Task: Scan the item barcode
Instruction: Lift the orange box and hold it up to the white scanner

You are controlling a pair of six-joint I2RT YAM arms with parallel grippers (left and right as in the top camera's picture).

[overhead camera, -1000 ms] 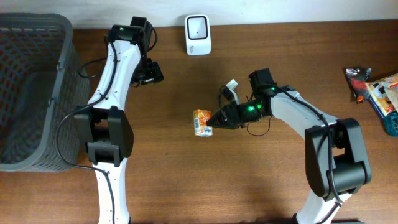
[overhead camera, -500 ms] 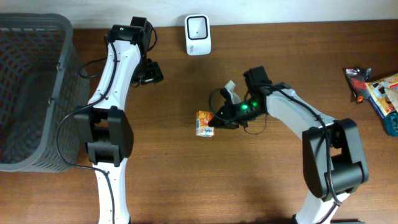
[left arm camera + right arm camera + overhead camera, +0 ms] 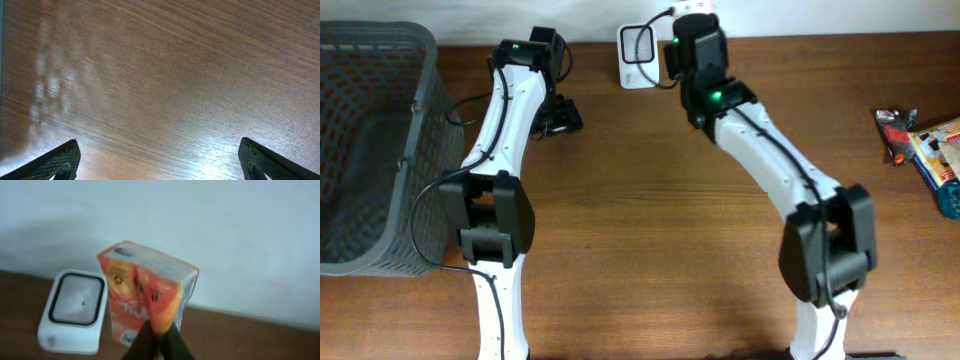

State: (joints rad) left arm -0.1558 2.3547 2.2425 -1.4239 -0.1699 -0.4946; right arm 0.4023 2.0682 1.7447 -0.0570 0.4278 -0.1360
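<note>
An orange juice carton shows in the right wrist view, pinched at its lower corner by my right gripper, which is shut on it. It hangs tilted just to the right of the white barcode scanner, in front of the pale wall. From overhead the right wrist covers the carton, and the scanner stands at the table's back edge just left of that wrist. My left gripper hovers open over bare wood, its fingertips wide apart with nothing between them.
A grey mesh basket fills the left end of the table. Snack packets lie at the right edge. The white wall rises right behind the scanner.
My right arm has lifted the carton off the middle of the table and swung it back to the scanner. The left arm has not moved.
</note>
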